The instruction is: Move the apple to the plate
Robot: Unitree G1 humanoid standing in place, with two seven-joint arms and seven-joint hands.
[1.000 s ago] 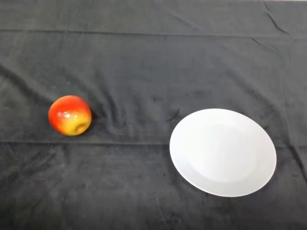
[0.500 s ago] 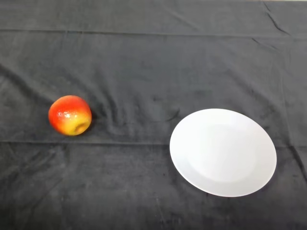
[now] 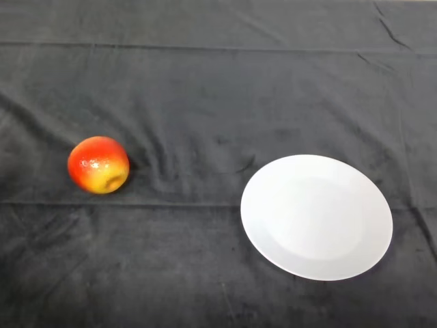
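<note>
The apple (image 3: 98, 165), red and yellow, lay on the dark cloth (image 3: 205, 102) toward the left side; the white plate (image 3: 316, 216) sat well apart to its right, nearer the front edge, bare.

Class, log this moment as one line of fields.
apple: on cloth, left | plate: right, bare | apart | move: not started
</note>
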